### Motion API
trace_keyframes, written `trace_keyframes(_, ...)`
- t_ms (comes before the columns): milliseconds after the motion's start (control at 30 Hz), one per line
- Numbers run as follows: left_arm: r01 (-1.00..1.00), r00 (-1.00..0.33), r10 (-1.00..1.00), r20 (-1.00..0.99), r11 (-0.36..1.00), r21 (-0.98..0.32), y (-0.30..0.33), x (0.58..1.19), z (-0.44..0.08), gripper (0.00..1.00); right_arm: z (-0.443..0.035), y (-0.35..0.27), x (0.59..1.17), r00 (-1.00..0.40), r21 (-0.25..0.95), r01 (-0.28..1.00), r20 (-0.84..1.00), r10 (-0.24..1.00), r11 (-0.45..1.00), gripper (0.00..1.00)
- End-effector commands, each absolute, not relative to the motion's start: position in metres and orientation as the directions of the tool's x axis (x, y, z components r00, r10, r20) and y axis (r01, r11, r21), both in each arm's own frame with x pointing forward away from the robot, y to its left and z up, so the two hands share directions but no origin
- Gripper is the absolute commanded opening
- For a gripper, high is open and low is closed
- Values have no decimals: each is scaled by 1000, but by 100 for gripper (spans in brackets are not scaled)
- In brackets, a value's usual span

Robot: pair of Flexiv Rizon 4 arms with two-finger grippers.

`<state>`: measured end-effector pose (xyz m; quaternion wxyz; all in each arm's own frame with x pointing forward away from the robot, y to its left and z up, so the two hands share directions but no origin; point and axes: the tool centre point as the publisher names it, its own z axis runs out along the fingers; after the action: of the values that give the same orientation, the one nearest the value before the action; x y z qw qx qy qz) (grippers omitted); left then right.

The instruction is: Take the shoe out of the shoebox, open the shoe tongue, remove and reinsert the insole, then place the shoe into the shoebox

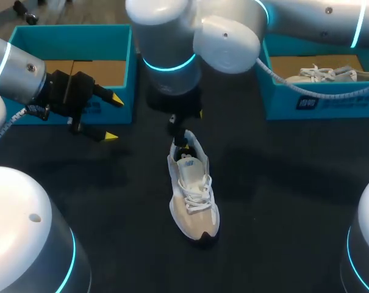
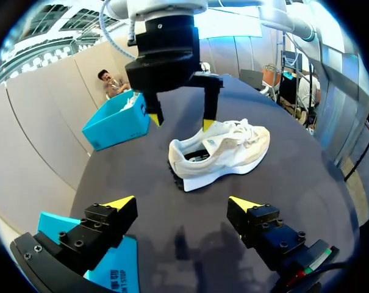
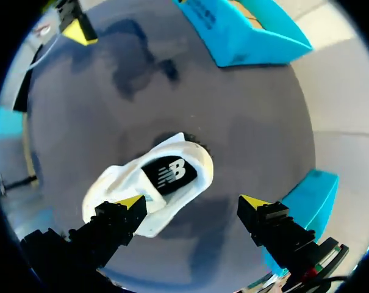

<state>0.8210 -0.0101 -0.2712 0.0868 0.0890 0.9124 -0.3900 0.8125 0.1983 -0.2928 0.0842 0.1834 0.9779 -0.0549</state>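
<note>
A white and beige sneaker [image 1: 193, 195] stands upright in the middle of the dark table, toe toward the front edge. Its heel opening shows a black insole [image 3: 169, 173]. My right gripper [image 1: 185, 119] hangs open just above the heel, one yellow tip close to the heel collar and nothing between the fingers. In the left wrist view the right gripper [image 2: 181, 121] straddles the heel end of the sneaker [image 2: 224, 152]. My left gripper [image 1: 111, 117] is open and empty, to the left of the shoe, in front of the left teal shoebox [image 1: 74, 36].
The left shoebox shows only a bare cardboard floor. A second teal shoebox [image 1: 318, 101] at the back right holds another white shoe [image 1: 321, 74]. Dark tabletop [image 1: 282, 201] lies bare on both sides of the sneaker.
</note>
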Motion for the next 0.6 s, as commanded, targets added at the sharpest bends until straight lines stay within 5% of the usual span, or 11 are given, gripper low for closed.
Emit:
trace_keyframes(33, 230, -969, 94, -228, 682, -694, -10, 820, -271, 100, -306, 186, 824, -986, -59, 45, -164, 35, 997, 100)
trace_keyframes(600, 230, -969, 94, -228, 682, -694, -10, 820, -271, 100, -335, 204, 853, -983, -13, -25, -184, -27, 1000, 100)
